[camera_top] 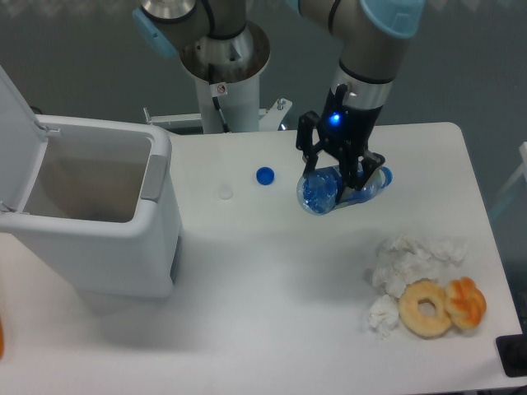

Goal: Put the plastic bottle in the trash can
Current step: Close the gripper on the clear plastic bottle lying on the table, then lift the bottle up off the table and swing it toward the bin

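The plastic bottle [323,194], clear blue-tinted and crinkled, is held in the air above the white table [272,280], right of centre. My gripper [333,176] holds it up off the table. One finger [307,156] stands at the bottle's far left side and the other [356,174] crosses in front of its middle. The fingers are closed on the bottle and grip it. The trash can [99,239], a large white bin with its lid [15,136] swung up, stands at the left with its mouth open.
A small blue bottle cap [264,175] and a small clear cap [226,192] lie between bin and bottle. Crumpled white tissue [409,262], a doughnut [426,308] and an orange pastry [467,303] sit at the front right. The arm's base column [224,90] rises behind the table.
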Robot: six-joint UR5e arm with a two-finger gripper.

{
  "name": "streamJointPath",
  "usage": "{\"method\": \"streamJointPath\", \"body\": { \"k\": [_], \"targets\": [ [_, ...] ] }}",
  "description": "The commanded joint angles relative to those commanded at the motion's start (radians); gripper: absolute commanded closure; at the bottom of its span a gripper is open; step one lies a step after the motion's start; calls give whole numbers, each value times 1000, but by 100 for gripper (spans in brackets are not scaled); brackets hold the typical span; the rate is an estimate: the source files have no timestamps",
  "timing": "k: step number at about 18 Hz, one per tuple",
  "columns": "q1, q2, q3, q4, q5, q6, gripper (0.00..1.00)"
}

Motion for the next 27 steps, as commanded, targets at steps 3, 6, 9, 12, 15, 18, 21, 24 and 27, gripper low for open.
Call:
{"method": "streamJointPath", "body": {
  "k": [3, 6, 9, 12, 15, 18, 21, 24, 27],
  "targets": [
    [2, 0, -2, 0, -6, -3, 37],
    [3, -2, 9, 2, -38, -60, 37],
    [8, -2, 21, 6, -64, -77, 37],
    [9, -2, 61, 12, -147, -193, 37],
    [14, 0, 83, 26, -192, -322, 37],
    [14, 14, 81, 34, -273, -420, 36],
    [12, 55, 75, 34, -362, -501, 36],
    [6, 109, 72, 32, -405, -537, 35],
    [5, 170, 51, 32, -457, -578, 35]
  ]
}}
